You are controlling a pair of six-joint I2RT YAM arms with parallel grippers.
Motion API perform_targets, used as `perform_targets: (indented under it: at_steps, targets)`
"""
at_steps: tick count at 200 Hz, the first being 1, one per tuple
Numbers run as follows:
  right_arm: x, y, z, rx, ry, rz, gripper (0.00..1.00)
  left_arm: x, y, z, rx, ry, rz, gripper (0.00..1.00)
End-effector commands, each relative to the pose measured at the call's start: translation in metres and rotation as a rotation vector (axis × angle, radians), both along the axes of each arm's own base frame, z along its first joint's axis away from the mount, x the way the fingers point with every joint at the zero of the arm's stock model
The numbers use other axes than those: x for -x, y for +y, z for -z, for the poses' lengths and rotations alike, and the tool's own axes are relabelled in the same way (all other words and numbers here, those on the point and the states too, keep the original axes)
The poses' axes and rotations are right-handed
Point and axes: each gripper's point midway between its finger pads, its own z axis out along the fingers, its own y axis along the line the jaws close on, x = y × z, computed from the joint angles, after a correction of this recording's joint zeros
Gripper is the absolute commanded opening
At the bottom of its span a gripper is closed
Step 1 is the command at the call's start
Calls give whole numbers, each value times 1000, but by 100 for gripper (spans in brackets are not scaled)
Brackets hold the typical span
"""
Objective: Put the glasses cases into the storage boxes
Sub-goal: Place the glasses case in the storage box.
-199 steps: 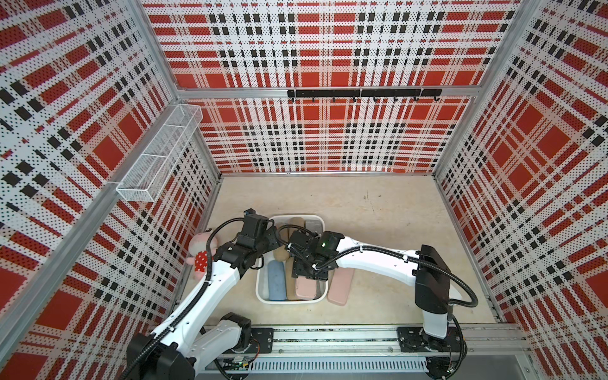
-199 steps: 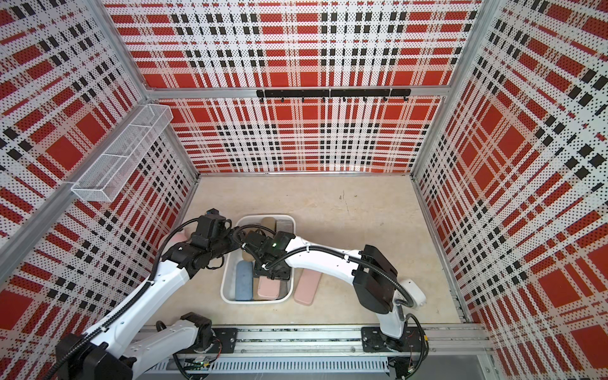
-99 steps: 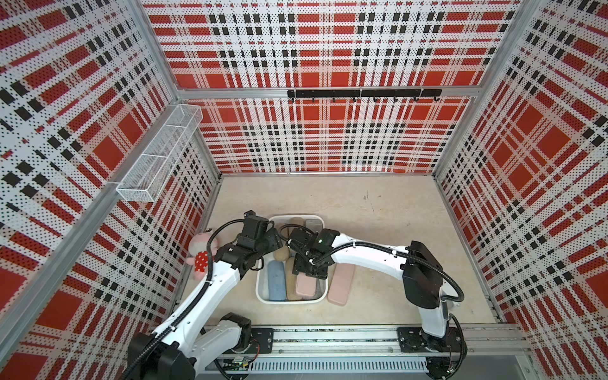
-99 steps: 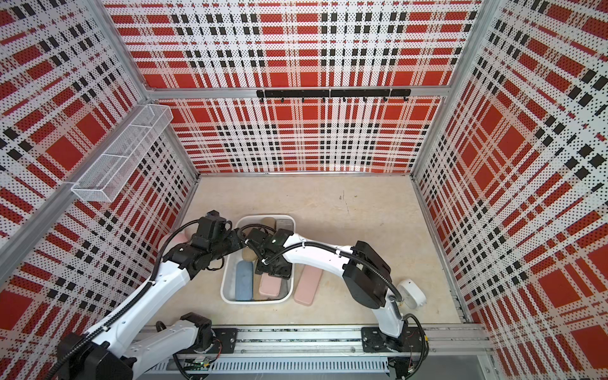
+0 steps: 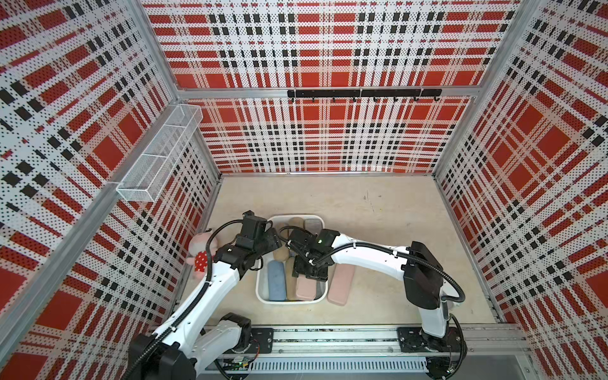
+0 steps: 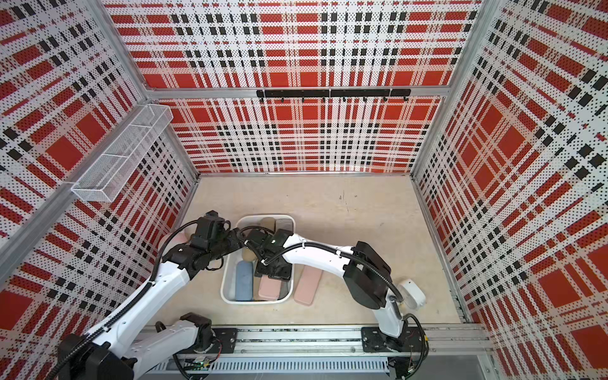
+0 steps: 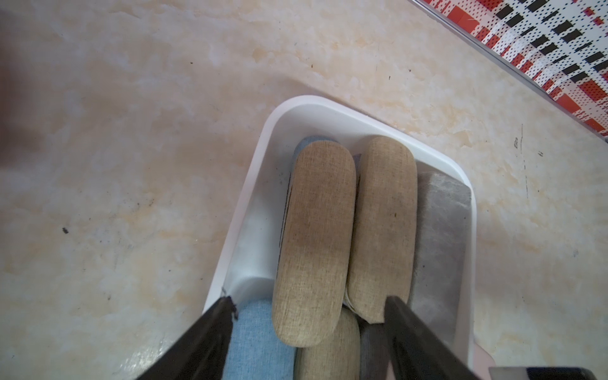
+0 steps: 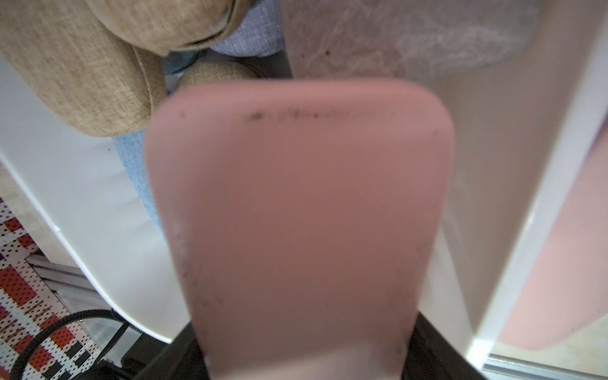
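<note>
We see the white tub on the table between the two arms, close to the left wall. The right hand reaches down into the tub and pinches a pink case by one end. That case is inside the tub, toward the right arm's side and over other cases; we cannot tell whether it rests on them.

The left hand hovers over the tub's far half with its fingers spread and nothing between them gripped. Below the gap a tan case lies tilted, beside another tan case and a grey case against the tub's wall.

A light blue case lies in the tub on the left arm's side. A second pink case lies on the table outside, just beside the tub. A pink plush toy sits by the left wall.
</note>
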Motion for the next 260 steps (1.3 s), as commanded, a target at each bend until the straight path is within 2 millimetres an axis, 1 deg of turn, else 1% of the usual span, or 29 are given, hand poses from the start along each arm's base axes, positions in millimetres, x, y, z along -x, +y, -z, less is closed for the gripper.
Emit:
perform_targets:
  at_steps: [1, 20, 35, 51, 69, 91, 112, 136, 160, 179, 196, 207, 235, 244, 260]
  targets:
    - [8, -4, -2, 9, 30, 1, 59, 0, 2, -3, -4, -23, 6, 76]
    - [4, -3, -1, 3, 36, 3, 59, 0, 2, -3, -3, -22, 7, 76]
    - [3, 1, -7, 4, 24, -16, 59, 0, 2, -4, -3, -24, 7, 76]
    - [8, 1, -16, 3, 19, -31, 59, 0, 3, -3, -4, -22, 5, 76]
    - [12, -2, -17, -4, 34, -34, 59, -1, 4, -2, -7, -19, 3, 76]
    - [9, -7, -7, 13, 48, -30, 59, -1, 5, -3, -4, -24, 0, 76]
    - [1, -1, -2, 9, 43, -35, 59, -1, 5, -4, -2, -25, -2, 76]
    - [-8, 2, 5, 30, 37, -39, 59, -1, 5, -4, -1, -28, -3, 76]
    - [-18, -1, 10, 53, 32, -38, 59, -1, 6, -4, 0, -27, -4, 76]
    - [-24, -2, 9, 70, 12, -41, 60, -1, 5, -4, 1, -28, -3, 76]
    - [-27, -5, 10, 102, 0, -47, 60, -1, 6, -4, 1, -26, -5, 76]
    - [-26, -8, 15, 115, -1, -48, 61, -1, 6, -4, 0, -26, -4, 76]
    - [-23, -11, 27, 133, -1, -53, 69, -1, 6, -4, 1, -26, -4, 76]
    - [-23, -12, 28, 139, -7, -54, 72, -1, 6, -4, 1, -26, -4, 76]
    - [-23, -9, 24, 137, -23, -68, 81, -1, 6, -4, 2, -24, -3, 76]
